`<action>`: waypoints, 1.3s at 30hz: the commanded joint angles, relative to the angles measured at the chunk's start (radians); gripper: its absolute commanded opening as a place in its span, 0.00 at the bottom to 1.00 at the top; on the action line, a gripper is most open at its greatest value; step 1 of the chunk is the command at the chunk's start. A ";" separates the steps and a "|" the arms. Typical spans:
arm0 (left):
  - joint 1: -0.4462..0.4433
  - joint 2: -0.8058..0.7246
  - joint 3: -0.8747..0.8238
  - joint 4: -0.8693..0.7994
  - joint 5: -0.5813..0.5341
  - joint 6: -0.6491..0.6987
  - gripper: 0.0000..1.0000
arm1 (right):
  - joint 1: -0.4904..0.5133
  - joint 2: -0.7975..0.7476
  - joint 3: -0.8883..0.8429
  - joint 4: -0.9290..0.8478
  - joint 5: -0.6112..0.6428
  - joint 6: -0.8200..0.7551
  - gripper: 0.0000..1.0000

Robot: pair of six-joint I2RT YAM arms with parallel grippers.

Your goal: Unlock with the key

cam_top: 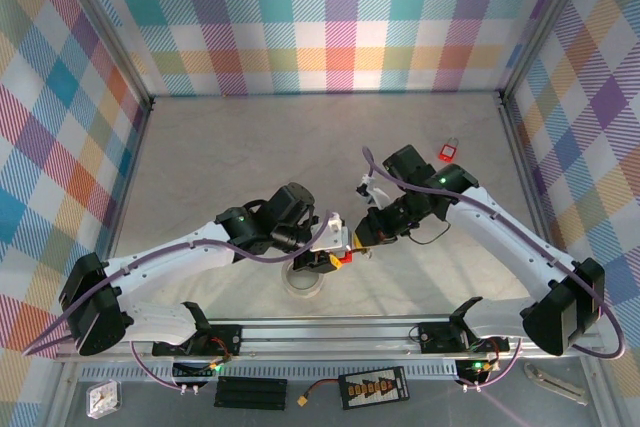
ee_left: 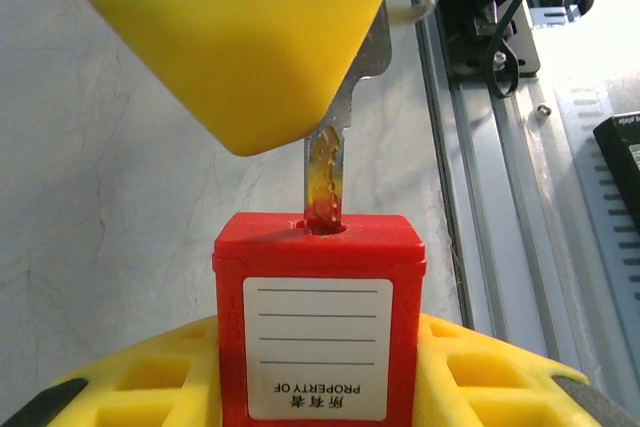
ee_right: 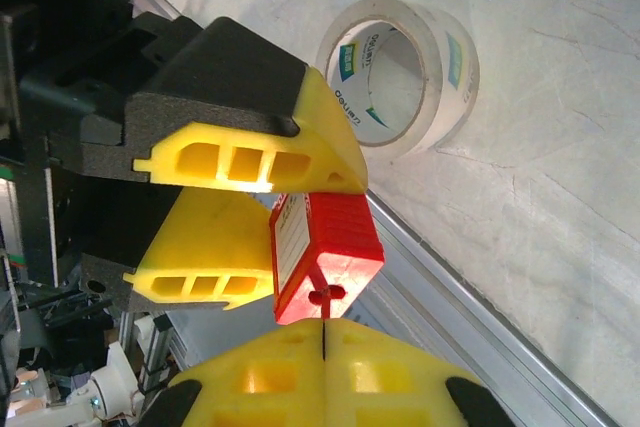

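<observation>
The left end effector clamps the padlock over the middle of the tabletop's near half. The right end effector, closed tight, pinches the key, whose tip sits in the keyhole.

Your red padlock, white label upside down, is toward six o'clock from the table's middle; the silver key stands partway in its keyhole, leaning toward one o'clock.

White arms, black joints, purple cables, yellow fingers
</observation>
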State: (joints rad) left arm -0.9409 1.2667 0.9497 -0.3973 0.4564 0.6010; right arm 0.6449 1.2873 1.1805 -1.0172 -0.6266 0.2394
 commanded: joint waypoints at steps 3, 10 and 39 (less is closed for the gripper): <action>0.007 -0.069 0.022 0.603 0.224 -0.110 0.00 | 0.045 0.038 0.007 0.194 -0.084 -0.017 0.00; 0.026 -0.064 0.019 0.675 0.191 -0.178 0.00 | 0.052 -0.039 -0.053 0.270 -0.038 0.035 0.00; 0.028 -0.136 -0.069 0.919 -0.108 -0.244 0.00 | 0.053 -0.160 -0.203 0.483 0.087 0.240 0.00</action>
State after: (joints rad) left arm -0.9043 1.2011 0.8131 0.0021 0.2962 0.3813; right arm 0.6426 1.0863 1.0267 -0.4744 -0.4145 0.4419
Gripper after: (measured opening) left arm 0.373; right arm 0.066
